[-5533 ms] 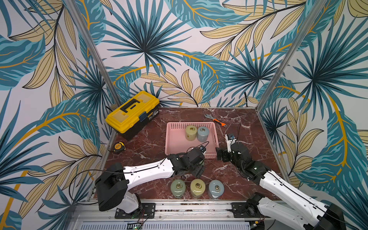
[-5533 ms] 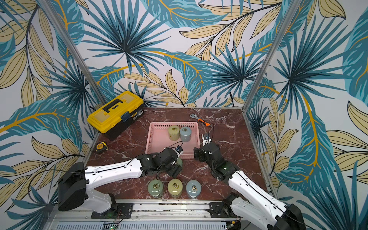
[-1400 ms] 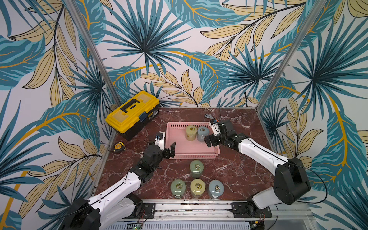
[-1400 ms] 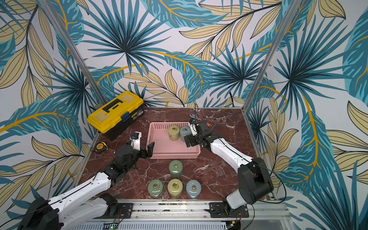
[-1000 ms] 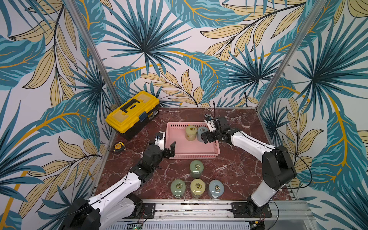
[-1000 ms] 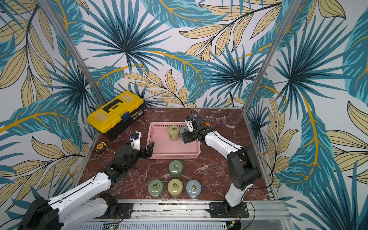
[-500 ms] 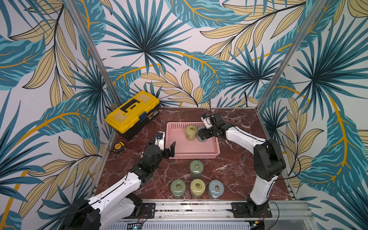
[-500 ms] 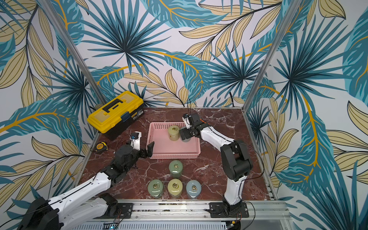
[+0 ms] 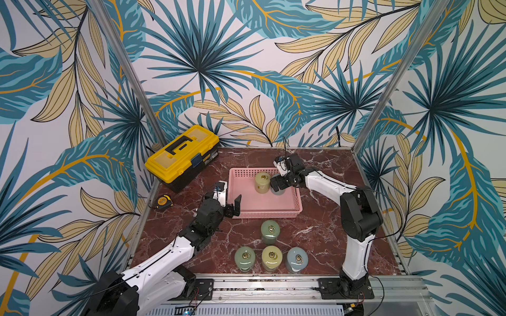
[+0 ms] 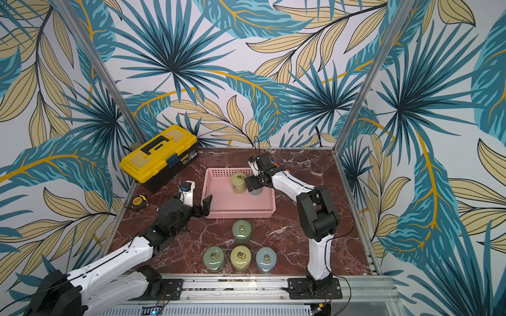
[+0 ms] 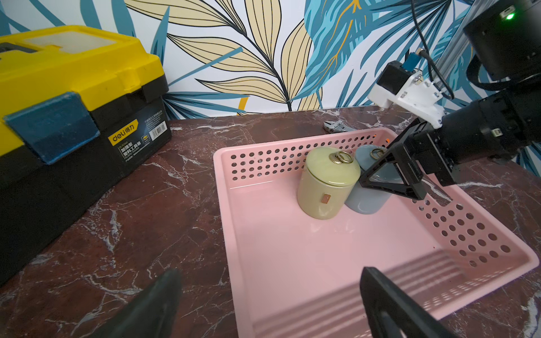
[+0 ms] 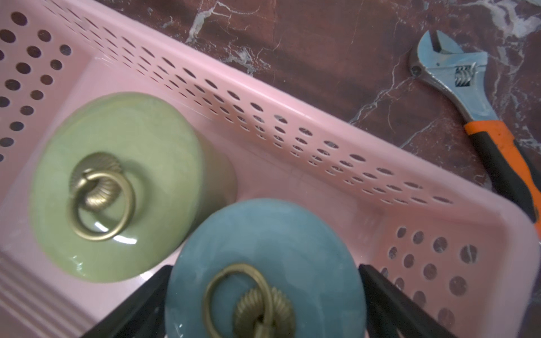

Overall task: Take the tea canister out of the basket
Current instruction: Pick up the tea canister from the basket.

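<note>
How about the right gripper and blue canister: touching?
Cannot tell: right wrist view shows the right gripper straddling the blue canister, no plain gap or contact.

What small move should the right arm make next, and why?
Probably close the right gripper on the blue canister: its open jaws stand on both sides of it inside the basket, and nothing is held yet.

Basket (image 11: 292, 248): smooth pink plastic. Blue tea canister (image 12: 263, 257), green canister (image 12: 131, 140): glossy glaze. Wrench (image 12: 450, 76): bare metal head, orange-and-black coated handle. Tabletop (image 12: 336, 58): polished marble look noted.
</note>
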You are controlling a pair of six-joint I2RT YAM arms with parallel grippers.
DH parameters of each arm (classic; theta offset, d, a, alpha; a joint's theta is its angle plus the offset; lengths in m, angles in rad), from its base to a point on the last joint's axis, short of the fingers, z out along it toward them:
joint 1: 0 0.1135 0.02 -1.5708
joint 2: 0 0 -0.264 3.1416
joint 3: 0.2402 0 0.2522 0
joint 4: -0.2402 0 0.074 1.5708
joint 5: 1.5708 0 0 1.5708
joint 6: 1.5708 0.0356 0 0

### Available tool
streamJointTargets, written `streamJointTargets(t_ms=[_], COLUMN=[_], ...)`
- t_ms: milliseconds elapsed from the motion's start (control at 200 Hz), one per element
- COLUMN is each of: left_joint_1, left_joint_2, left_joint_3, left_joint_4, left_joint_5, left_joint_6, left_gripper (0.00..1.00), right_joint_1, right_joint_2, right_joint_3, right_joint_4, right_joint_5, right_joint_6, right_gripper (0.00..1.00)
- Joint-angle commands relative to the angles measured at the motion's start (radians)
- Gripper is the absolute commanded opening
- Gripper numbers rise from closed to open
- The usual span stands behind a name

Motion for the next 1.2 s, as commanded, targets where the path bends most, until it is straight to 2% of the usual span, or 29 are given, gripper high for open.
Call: streamJointTargets(t_ms=[0,95,230,360,461,671,1192], left_joint_1=[0.003,0.003,0.002,0.003,0.003,0.002,0.003], left_joint_2=[0.002,0.002,0.002,0.0,-0.001,0.001,-0.003], left_joint_3=[-0.01,-0.01,-0.009,-0.01,-0.009,-0.009,-0.01], left_joint_4=[0.014,0.014,0.012,0.011,0.011,0.012,0.011], left_joint_5=[-0.011,-0.012,-0.013,-0.013,-0.014,-0.01,-0.01], left_joint_6=[0.013,0.014,0.016,0.017,0.017,0.014,0.013], left_gripper=[1.0,1.0,1.0,1.0,1.0,1.0,1.0], right_joint_1=[-0.002,-0.001,-0.001,-0.001,-0.002,-0.001,0.0], right_joint_2=[0.025,0.032,0.045,0.049,0.049,0.015,-0.135], right_joint_3=[0.024,0.031,0.044,0.05,0.049,0.047,0.034], right_joint_4=[-0.034,-0.037,-0.055,-0.076,-0.084,-0.092,-0.118], right_joint_5=[-0.008,-0.004,0.0,0.001,0.003,0.023,0.066], right_joint_6=[-0.005,-0.004,-0.005,-0.006,-0.001,0.012,0.055], right_gripper=[0.98,0.95,0.86,0.68,0.6,0.56,0.56])
